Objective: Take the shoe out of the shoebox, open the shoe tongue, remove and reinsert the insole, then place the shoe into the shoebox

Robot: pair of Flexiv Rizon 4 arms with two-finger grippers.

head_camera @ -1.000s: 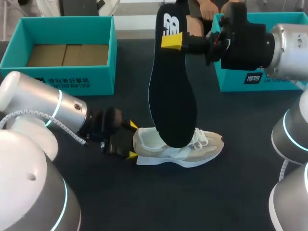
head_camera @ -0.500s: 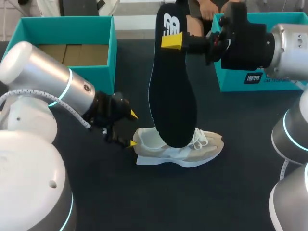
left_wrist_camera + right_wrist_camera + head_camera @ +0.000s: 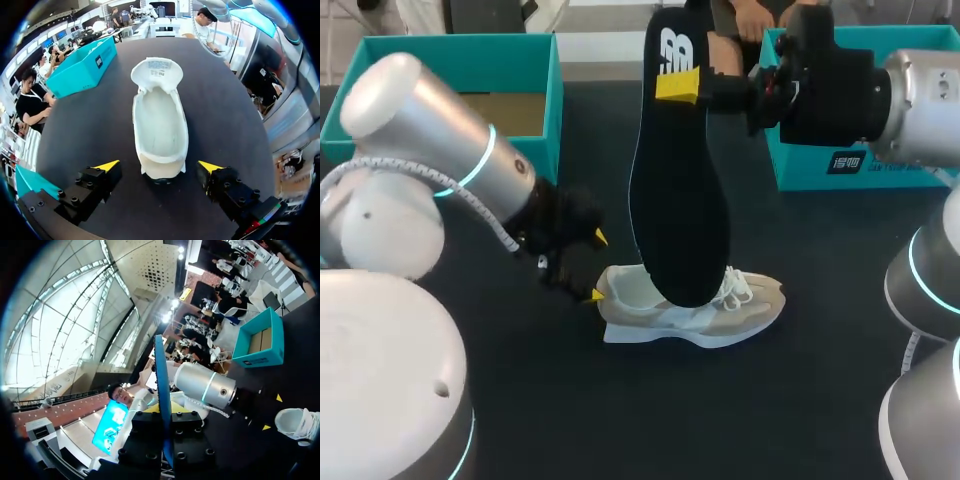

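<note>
The left arm (image 3: 440, 150) has swung higher. The left pincer (image 3: 597, 267) gapes wide just behind the shoe (image 3: 720, 310) on the counter (image 3: 770, 400), likely to steady it. The right pincer (image 3: 677, 85) grips the insole (image 3: 680, 200) upright above for reinsertion.

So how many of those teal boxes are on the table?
2. One teal box stands open at the far left of the table; the other is at the far right, partly hidden behind the right arm. No others show.

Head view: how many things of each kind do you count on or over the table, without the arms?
Teal boxes: 2 (left, right)
Shoe: 1
Insole: 1
Total: 4
</note>
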